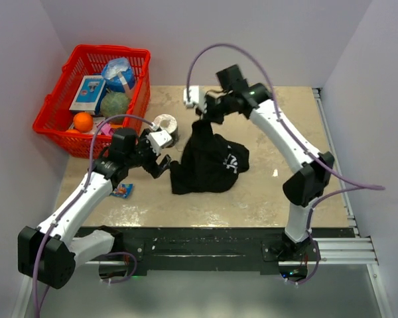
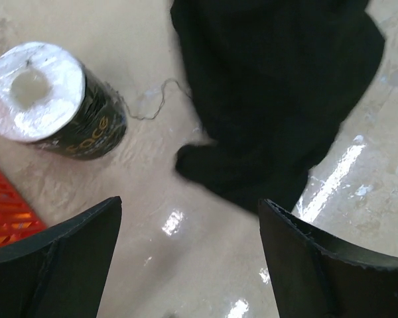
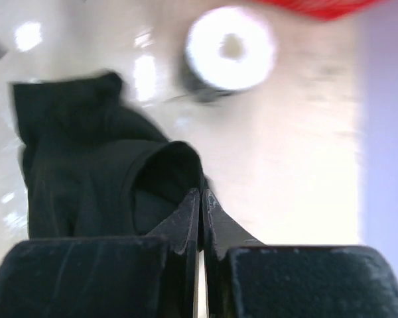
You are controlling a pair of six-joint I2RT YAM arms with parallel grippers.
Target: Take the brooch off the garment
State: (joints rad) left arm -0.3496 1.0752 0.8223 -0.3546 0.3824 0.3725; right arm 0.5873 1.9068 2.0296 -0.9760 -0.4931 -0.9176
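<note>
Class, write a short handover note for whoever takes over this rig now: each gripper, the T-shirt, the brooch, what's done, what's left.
Right gripper: shut on a fold of the T-shirt, holding its far end up off the table.
Left gripper: open, empty, over the table beside the T-shirt.
Brooch: not visible in any view.
Done: T-shirt gripped. Left: find the brooch and take it off.
</note>
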